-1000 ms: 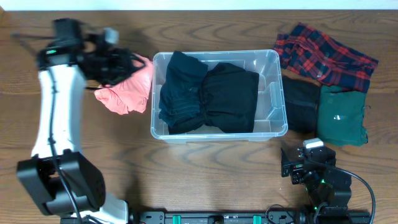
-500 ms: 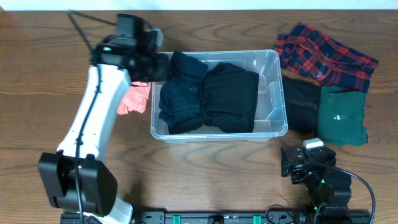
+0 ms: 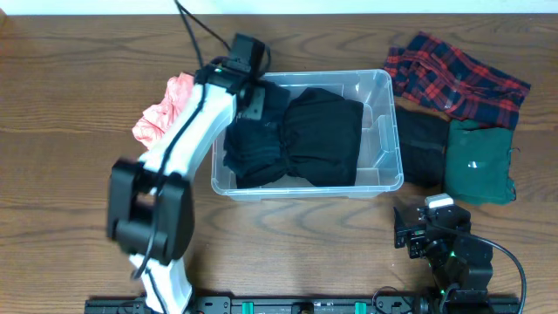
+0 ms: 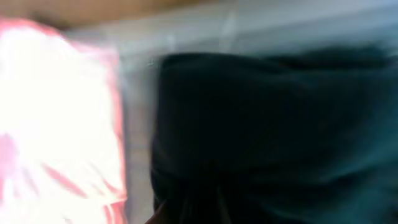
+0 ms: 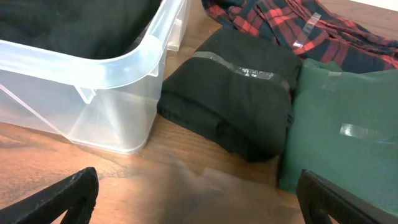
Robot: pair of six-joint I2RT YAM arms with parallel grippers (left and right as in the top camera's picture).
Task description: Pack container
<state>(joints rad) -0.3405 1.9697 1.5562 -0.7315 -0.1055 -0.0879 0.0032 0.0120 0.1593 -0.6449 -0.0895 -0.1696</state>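
Note:
The clear container (image 3: 307, 188) stands mid-table with black garments (image 3: 323, 139) folded inside. My left gripper (image 3: 255, 98) hangs over its back-left corner, dark against the black cloth, so its jaws cannot be made out. The left wrist view is blurred: black garment (image 4: 267, 124), the container wall (image 4: 137, 93) and a pink garment (image 4: 56, 112) at the left. That pink garment (image 3: 161, 109) lies left of the container, partly behind my left arm. My right gripper (image 5: 199, 205) is open and holds nothing, low over the table in front of the container's corner (image 5: 124, 62).
Right of the container lie a red plaid garment (image 3: 453, 74), a folded black one (image 3: 423, 144) and a folded green one (image 3: 478, 161). The right wrist sees the black (image 5: 230, 93) and green (image 5: 348, 124) folds close ahead.
My left arm has swung right, from above the pink garment to the container's back-left corner. The right arm has not moved.

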